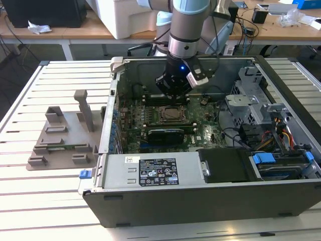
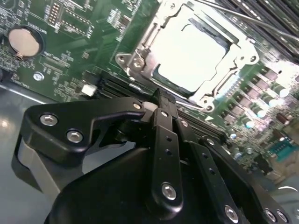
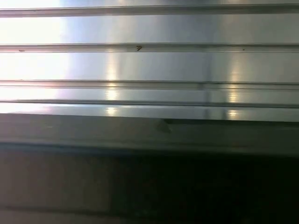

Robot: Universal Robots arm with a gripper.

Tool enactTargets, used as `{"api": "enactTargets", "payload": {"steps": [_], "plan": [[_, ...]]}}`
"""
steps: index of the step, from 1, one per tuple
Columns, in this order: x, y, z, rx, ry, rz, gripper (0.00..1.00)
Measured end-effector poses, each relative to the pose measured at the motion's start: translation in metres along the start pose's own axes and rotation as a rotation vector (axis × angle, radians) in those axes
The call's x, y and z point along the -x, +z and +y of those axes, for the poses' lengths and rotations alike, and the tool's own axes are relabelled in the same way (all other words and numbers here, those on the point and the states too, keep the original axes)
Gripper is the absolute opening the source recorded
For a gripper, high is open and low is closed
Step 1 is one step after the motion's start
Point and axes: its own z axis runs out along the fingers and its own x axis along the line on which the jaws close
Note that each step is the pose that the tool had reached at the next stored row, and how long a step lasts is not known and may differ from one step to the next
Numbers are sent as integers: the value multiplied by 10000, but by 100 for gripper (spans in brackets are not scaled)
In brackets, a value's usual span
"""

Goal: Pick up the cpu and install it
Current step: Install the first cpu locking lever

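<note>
Arm (image 1: 183, 20): pale grey-blue cylindrical link, silver metal collar beneath, black wrist block below with small blue light glowing. White-grey box fitted at wrist side. Dark cables trailing behind arm. Gripper (image 2: 161, 100) in second wrist view: matte black linkage bars, angular black housing, silver round-head screws at pivots, small holes along central bar, grey band at housing base.

exterior high over case (image 1: 200, 201), wrist close on socket (image 2: 196, 51)

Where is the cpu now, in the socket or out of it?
In the socket. In the second wrist view the cpu lies flat inside the socket's metal frame, apart from the gripper.
</note>
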Motion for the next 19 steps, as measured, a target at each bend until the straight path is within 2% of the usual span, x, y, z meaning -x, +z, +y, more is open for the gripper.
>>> {"api": "enactTargets", "payload": {"steps": [3,6,7,13,15,19], "plan": [[55,26,-2,-1,0,17,11],[80,46,-9,-11,1,27,11],[90,62,-7,24,-3,10,11],[95,65,15,-2,-1,23,11],[95,47,25,6,-3,18,11],[84,-85,23,-116,7,18,11]]}}
